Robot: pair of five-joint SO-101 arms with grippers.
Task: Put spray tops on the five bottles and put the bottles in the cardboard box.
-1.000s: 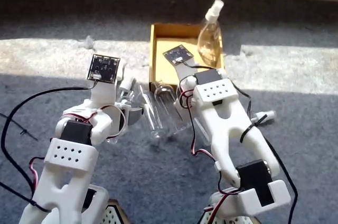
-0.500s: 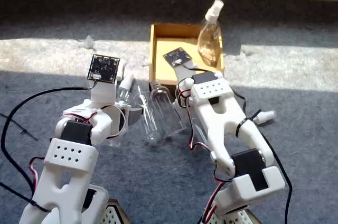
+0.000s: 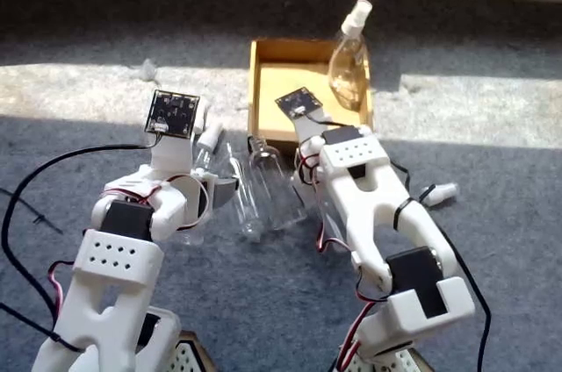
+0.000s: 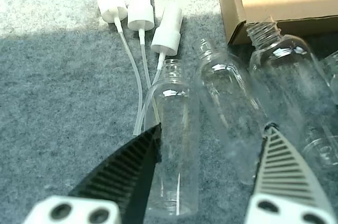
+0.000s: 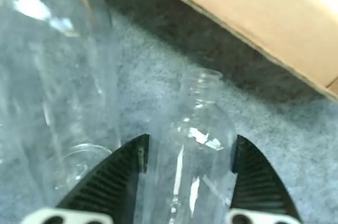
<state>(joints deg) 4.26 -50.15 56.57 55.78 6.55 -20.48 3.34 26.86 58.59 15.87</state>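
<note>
An uncapped bottle (image 5: 199, 102) is lying on the carpet (image 5: 150, 89), neck pointing at the cardboard box (image 5: 253, 28), as the right gripper (image 5: 190, 142) is straddling it, jaws spread; the left gripper (image 4: 212, 129) is hovering, jaws parted wide, over two more bottles (image 4: 229, 108)

The right arm (image 3: 364, 188) lowers towards the carpet. Its right gripper (image 5: 190, 147) now straddles a lying bottle (image 5: 196, 129). The neighbouring bottles (image 3: 263, 183) shift slightly.

Cardboard box (image 5: 253, 18) wall near bottle (image 5: 198, 129) neck; neighbour bottle (image 5: 58, 65) close beside.
</note>
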